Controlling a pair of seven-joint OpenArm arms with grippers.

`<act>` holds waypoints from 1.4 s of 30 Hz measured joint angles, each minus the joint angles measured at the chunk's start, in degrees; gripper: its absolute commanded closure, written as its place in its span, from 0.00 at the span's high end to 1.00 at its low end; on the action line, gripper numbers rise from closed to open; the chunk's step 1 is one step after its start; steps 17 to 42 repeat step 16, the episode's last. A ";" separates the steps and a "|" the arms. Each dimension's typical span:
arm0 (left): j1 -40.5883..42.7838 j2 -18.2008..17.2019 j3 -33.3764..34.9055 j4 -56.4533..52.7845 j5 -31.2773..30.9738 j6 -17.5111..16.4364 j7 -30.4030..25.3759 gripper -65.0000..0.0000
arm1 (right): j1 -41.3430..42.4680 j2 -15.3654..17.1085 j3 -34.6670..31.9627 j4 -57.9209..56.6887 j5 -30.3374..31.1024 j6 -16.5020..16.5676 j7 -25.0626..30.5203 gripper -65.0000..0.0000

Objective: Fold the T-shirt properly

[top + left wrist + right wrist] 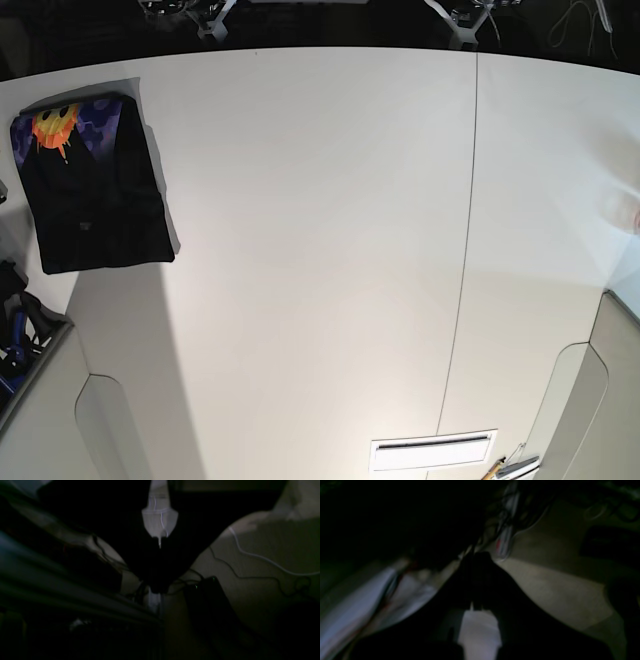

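Bin (pixel 38 374), cut off at the base view's left edge, holds dark and blue items (pixel 17 345) I can't identify; folded T-shirt (pixel 95 205) lies toward my right on the white table (pixel 320 250); my left gripper (pixel 159 588) and right gripper (pixel 477 555) have fingertips together.

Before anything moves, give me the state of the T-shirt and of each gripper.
T-shirt: folded into a compact rectangle, lying flat on the table, print partly showing along its far edge.
Left gripper: shut, holding nothing.
Right gripper: shut, holding nothing.
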 measured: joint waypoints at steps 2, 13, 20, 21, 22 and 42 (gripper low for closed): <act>-1.60 1.44 0.07 -0.52 2.16 1.70 -0.15 0.00 | 1.33 -1.09 0.00 -0.07 0.02 -3.39 1.97 0.00; -3.74 2.12 0.04 -0.55 5.01 7.30 -1.25 0.00 | 5.03 -5.86 0.00 0.13 -0.11 -14.21 2.91 0.00; -3.72 2.29 0.09 -0.55 5.01 7.28 -1.22 0.00 | 5.05 -5.66 0.00 0.20 -0.11 -14.25 2.80 0.00; -3.72 2.29 0.09 -0.55 5.01 7.28 -1.22 0.00 | 5.05 -5.66 0.00 0.20 -0.11 -14.25 2.80 0.00; -3.72 2.29 0.09 -0.55 5.01 7.28 -1.22 0.00 | 5.05 -5.66 0.00 0.20 -0.11 -14.25 2.80 0.00; -3.72 2.29 0.09 -0.55 5.01 7.28 -1.22 0.00 | 5.05 -5.66 0.00 0.20 -0.11 -14.25 2.80 0.00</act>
